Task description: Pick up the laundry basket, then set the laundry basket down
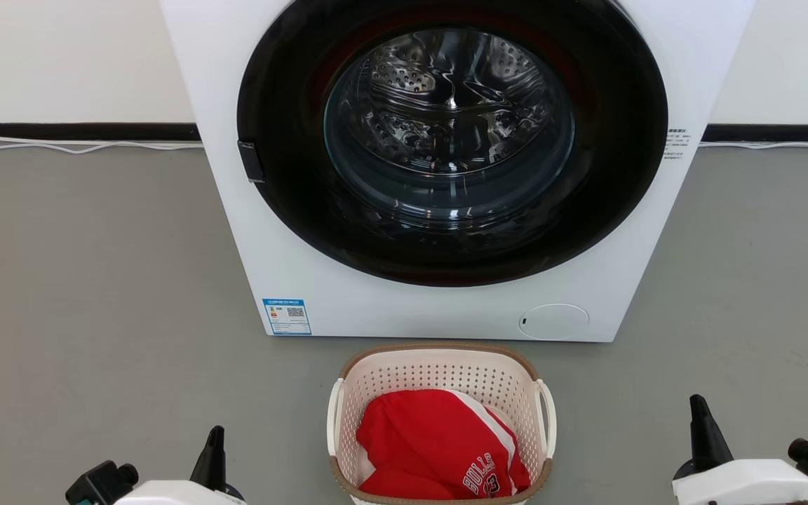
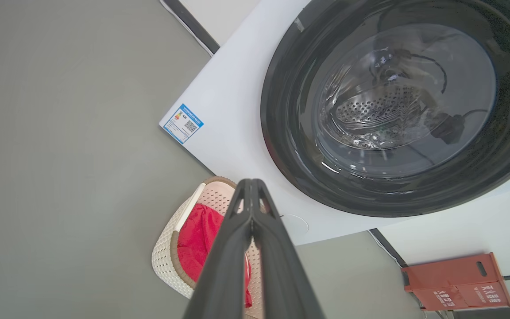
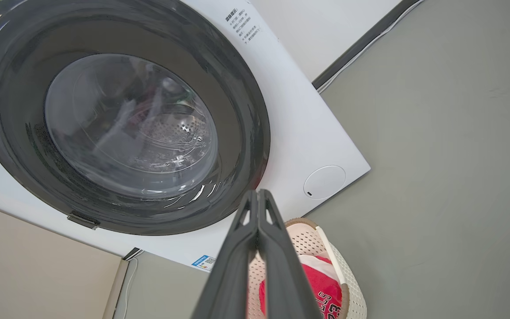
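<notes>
L gripper [image 1: 216, 433] and R gripper [image 1: 698, 414] are both clenched tight w/ nothing btwn the fingers. They sit low at either side, tips pointing toward the washer and well apart from the basket.

The laundry basket [image 1: 439, 370] stands on the grey floor [image 1: 95, 294] btwn the two grippers, just in front of the washing machine [image 1: 221, 210], upright. A red jersey [image 1: 432, 442] is bundled inside.

Handling, as a judgement: thin perforated plastic, so prob. light and fairly stiff, though the walls may flex if squeezed. The cloth is soft and adds little wt. Best hold looks like the loop handles, L handle [image 1: 334, 417] for the L gripper and R handle [image 1: 548, 417] for the R, lifted evenly so it doesn't tip. The loops look smooth and could slide on the fingers.

Count: 1 basket, 2 handles, 1 jersey, 1 washer, 2 grippers.
</notes>
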